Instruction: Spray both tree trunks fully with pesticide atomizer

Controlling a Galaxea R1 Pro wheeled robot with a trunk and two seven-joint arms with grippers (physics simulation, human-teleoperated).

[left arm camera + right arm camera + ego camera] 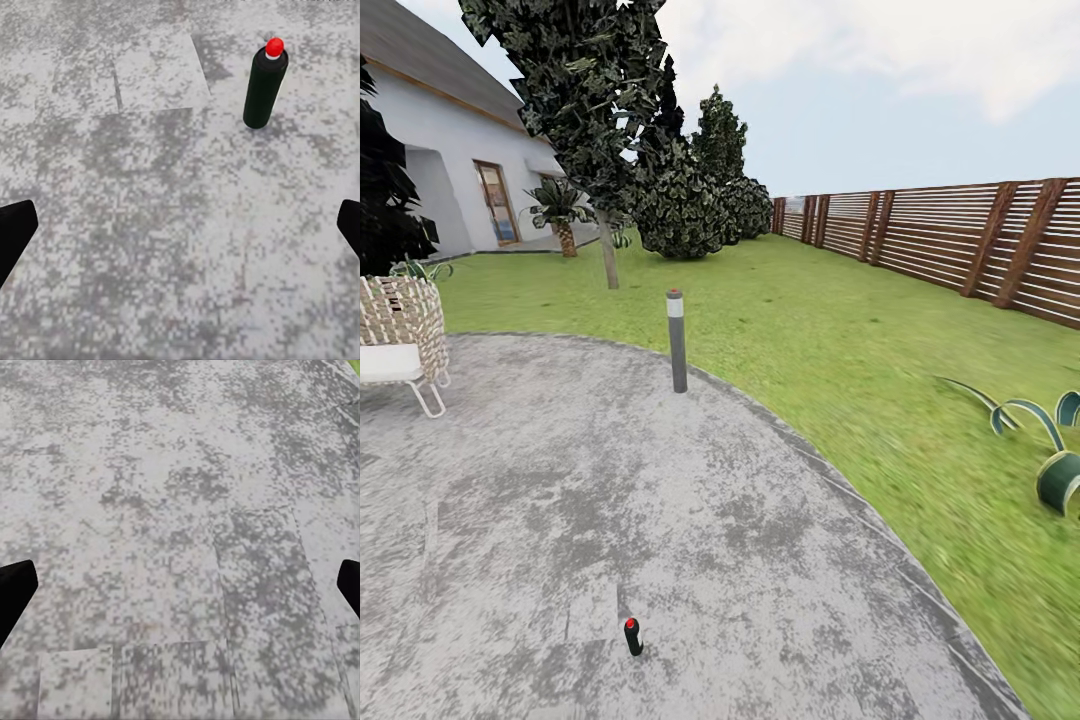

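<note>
Low on the grey paved patio (660, 520), near the bottom of my head view, the spray bottle (632, 636) stands upright on the floor, apart from everything else. From here it reads as a dark body with a small red cap. My left wrist camera sees it too (265, 86): a black upright cylinder with a white neck and a red top, resting on the mottled grey paving (150, 225), well ahead of the left tool (180, 232). That tool is spread wide, with one dark fingertip (13, 232) at each side edge of the picture and nothing between them. I can't see what the bottle holds; its body is opaque.

My right tool (180, 592) is spread just as wide over bare paving (180, 510), gripping nothing.

Further out, a grey bollard (676, 340) with a red tip stands at the patio's curved edge. A woven chair (400, 335) with a white cushion sits at the left. Beyond lies the lawn (840, 340), a slatted brown fence (960, 240) along the right, a striped-leaf plant (1050, 460) near it, a thin-trunked tree (590, 120), dark shrubs (690, 200), a small palm (563, 215) and a white house (450, 160).
</note>
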